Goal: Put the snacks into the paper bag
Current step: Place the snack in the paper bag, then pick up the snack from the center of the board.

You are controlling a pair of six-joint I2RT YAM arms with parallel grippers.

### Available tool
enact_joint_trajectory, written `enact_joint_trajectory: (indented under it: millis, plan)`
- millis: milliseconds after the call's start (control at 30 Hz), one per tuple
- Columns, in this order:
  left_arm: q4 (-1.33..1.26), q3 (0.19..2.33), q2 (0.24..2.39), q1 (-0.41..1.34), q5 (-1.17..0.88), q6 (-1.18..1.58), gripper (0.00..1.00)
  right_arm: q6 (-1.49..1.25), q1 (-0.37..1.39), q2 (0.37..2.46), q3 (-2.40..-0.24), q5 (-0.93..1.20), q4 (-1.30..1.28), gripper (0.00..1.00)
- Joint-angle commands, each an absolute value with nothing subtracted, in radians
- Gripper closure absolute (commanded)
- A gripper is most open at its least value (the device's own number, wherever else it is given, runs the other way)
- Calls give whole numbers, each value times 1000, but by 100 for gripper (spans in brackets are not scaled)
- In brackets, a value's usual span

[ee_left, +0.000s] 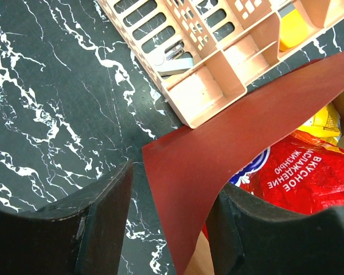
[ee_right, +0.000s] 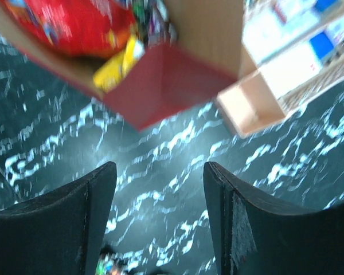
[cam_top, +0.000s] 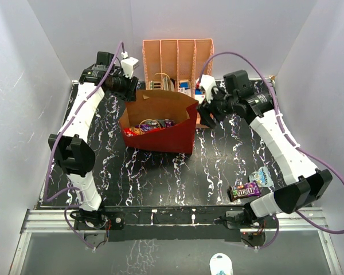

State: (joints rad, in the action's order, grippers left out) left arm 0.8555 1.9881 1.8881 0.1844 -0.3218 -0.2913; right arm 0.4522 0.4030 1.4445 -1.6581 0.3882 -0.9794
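Top view: the paper bag (cam_top: 160,129) stands mid-table in front of the organizer (cam_top: 178,54). A candy bar (cam_top: 245,191) and a pouch (cam_top: 262,177) lie near the right arm's base.

Left wrist view: the left gripper (ee_left: 175,189) is half open and straddles the bag wall without clamping it. A chip bag (ee_left: 309,172) lies inside.

Right wrist view, blurred: the right gripper (ee_right: 160,172) is open and empty, just beside the bag's corner
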Motion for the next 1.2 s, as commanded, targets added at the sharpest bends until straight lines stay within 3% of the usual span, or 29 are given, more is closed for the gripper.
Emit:
enact_joint_trajectory:
  millis: [0, 433, 867, 1167]
  plan:
    - [874, 2014, 1800, 181, -327, -292, 51, 561, 391, 1380, -1510, 339, -1127, 35]
    - [857, 1977, 1782, 181, -327, -287, 53, 681, 390, 1358, -1103, 184, -1298, 31]
    - [847, 1972, 1797, 181, -302, -293, 53, 720, 392, 1458, -967, 50, -1289, 29]
    - [850, 1985, 1823, 181, -291, -287, 53, 757, 410, 1500, -915, 82, -1242, 27]
